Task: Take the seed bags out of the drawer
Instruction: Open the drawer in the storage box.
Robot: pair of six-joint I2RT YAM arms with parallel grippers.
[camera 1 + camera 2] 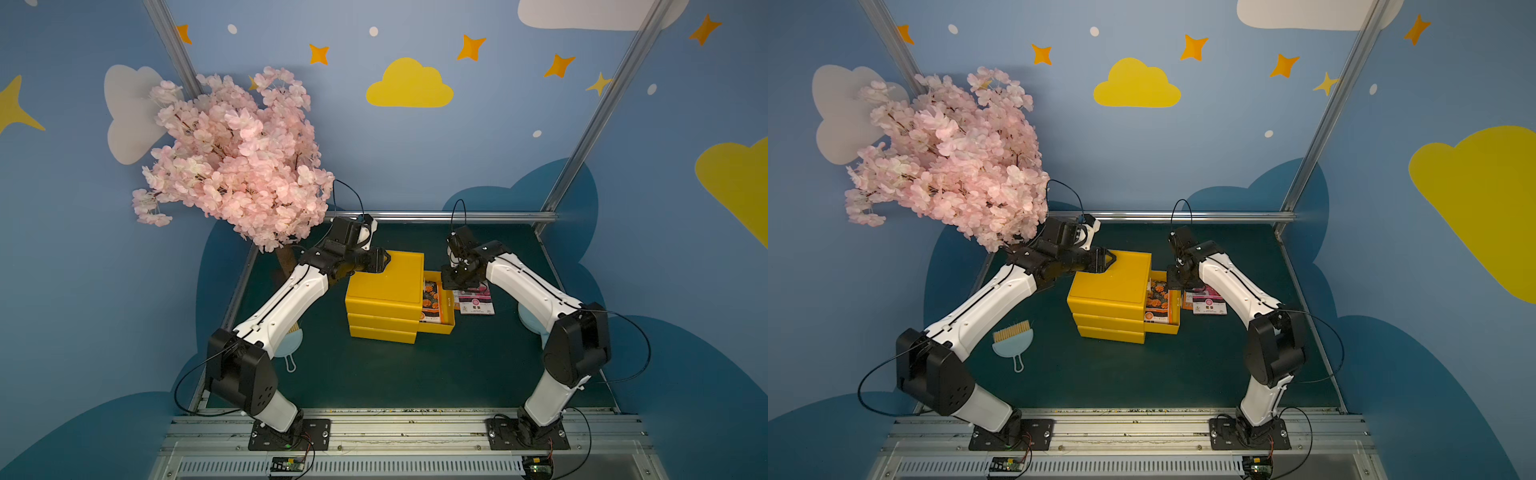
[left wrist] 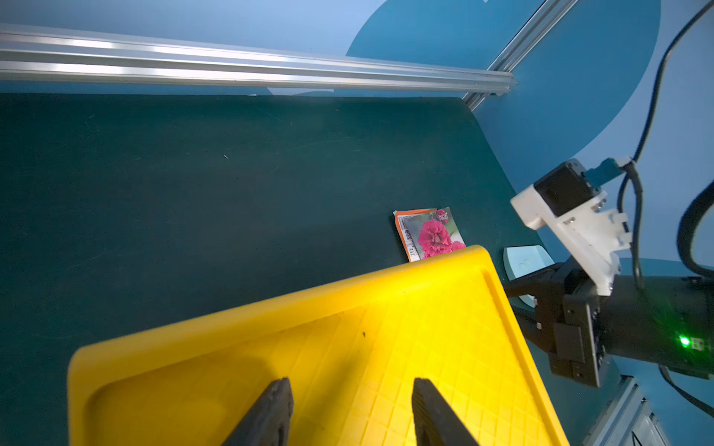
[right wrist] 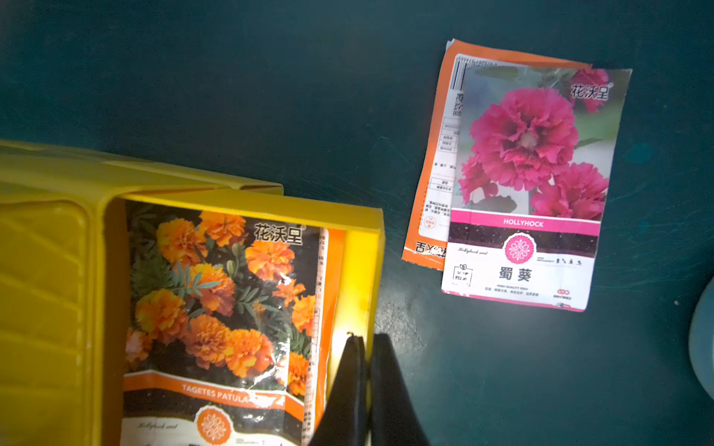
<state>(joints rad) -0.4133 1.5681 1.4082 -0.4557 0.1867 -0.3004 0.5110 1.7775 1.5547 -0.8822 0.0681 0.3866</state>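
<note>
The drawer (image 1: 451,309) (image 1: 1177,309), middle one of the yellow cabinet (image 1: 382,282) (image 2: 309,347), is pulled out toward the right. The orange-flower seed bag (image 1: 431,301) (image 1: 1156,299) (image 3: 216,301) lies flat inside it. The pink-flower seed bag (image 1: 478,301) (image 1: 1210,303) (image 2: 432,235) (image 3: 529,185) lies on the green mat beside the drawer, overlapping an orange-edged packet. My right gripper (image 1: 457,284) (image 3: 365,338) is shut on the drawer's front wall (image 3: 251,206), one finger inside and one outside. My left gripper (image 1: 384,259) (image 1: 1111,257) (image 2: 349,386) hovers open over the cabinet top, holding nothing.
A pink blossom tree (image 1: 237,158) overhangs the back left corner behind my left arm. A pale blue brush (image 1: 1013,338) lies on the mat left of the cabinet. A pale blue round object (image 1: 528,320) (image 2: 521,262) sits under my right arm. A metal rail (image 1: 436,216) bounds the back.
</note>
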